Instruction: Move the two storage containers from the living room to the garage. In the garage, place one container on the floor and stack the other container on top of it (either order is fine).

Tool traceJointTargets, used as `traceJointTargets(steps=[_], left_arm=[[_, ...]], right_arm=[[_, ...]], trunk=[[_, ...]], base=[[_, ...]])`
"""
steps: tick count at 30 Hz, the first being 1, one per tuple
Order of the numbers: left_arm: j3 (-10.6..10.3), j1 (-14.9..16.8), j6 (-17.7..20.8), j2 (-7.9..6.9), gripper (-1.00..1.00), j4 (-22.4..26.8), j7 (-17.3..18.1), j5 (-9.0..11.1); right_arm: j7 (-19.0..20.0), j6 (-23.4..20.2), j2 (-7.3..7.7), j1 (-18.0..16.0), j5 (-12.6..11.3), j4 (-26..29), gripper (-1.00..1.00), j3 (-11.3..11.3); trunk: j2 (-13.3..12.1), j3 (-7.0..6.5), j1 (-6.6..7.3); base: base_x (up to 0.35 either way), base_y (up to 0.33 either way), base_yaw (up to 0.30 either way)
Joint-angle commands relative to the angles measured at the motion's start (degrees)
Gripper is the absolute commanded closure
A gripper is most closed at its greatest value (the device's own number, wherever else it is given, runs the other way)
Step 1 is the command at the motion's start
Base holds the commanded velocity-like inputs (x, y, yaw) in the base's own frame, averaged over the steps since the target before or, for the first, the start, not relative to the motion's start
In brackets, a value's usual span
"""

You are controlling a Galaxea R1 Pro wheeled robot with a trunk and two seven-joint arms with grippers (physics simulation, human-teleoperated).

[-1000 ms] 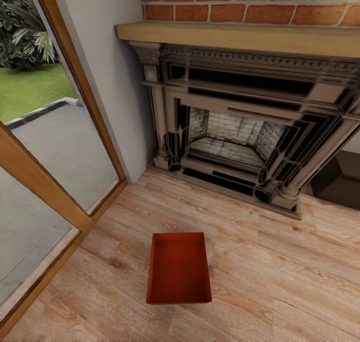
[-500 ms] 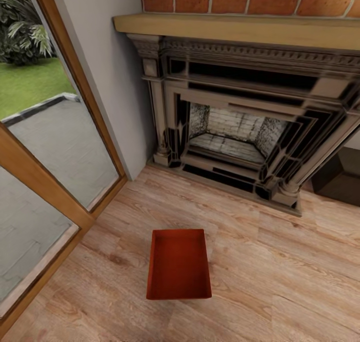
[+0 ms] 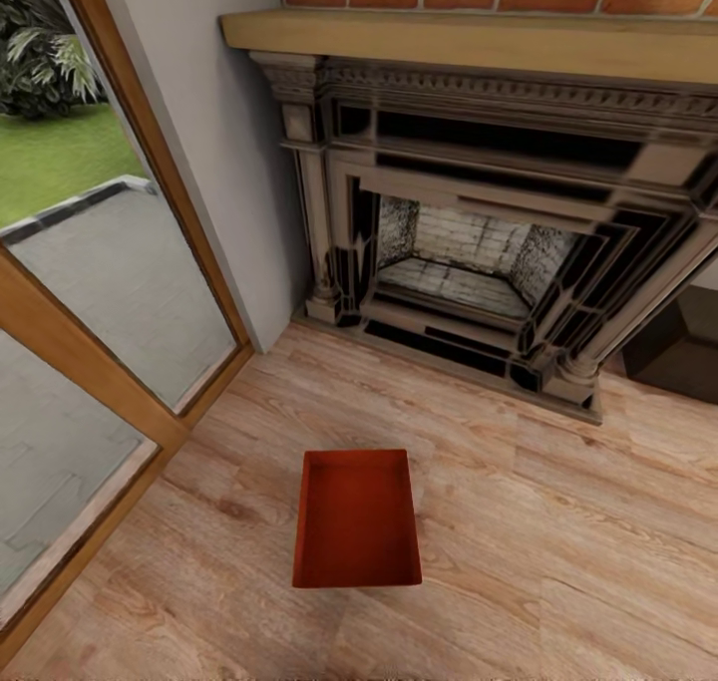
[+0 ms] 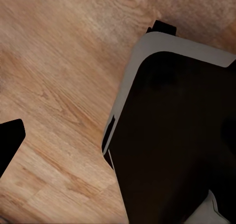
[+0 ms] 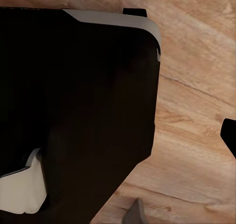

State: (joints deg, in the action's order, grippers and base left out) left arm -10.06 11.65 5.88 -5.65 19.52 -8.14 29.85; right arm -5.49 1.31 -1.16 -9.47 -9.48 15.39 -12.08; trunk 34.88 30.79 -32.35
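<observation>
One of the storage containers (image 3: 356, 521), a red-orange open-topped bin with nothing in it, rests on the living room's light wood plank floor (image 3: 568, 551) in the head view, low and centre, a short way in front of the fireplace. In the left wrist view, my left gripper (image 4: 118, 140) shows a single dark fingertip (image 4: 10, 140) at the frame's edge over bare planks, with nothing held. My right gripper (image 5: 118, 135) likewise shows one dark fingertip (image 5: 230, 135) at the edge above the planks. Both hang beside my black, grey-edged base (image 4: 172, 135).
A dark ornate fireplace (image 3: 469, 262) under a wooden mantel and red brick stands ahead. Wood-framed glass doors (image 3: 100, 292) run along the left, with a patio and lawn beyond. A dark brown block (image 3: 683, 347) sits at the right of the fireplace.
The whole head picture has shifted upward a little, so the camera has moved. The container lies where it was on the planks.
</observation>
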Motion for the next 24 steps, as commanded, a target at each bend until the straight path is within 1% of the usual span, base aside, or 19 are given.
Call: traceJointTargets(steps=[1,24], left_arm=[[-0.5,0.0,0.3,-0.06,-1.0,0.2,-0.4,0.5],[-0.5,0.0,0.3,-0.06,-1.0,0.2,-0.4,0.5]], right_arm=[[-0.3,0.1,0.02,0.0,-0.6,0.0,-1.0,-0.5],[0.1,0.2,0.05,0.0,-0.5,0.0,-1.0,-0.5]], trunk=[[0.1,0.15,-0.01],[0.1,2.22,-0.01]], base=[[0.0,0.0,0.0],[0.0,0.0,0.0]])
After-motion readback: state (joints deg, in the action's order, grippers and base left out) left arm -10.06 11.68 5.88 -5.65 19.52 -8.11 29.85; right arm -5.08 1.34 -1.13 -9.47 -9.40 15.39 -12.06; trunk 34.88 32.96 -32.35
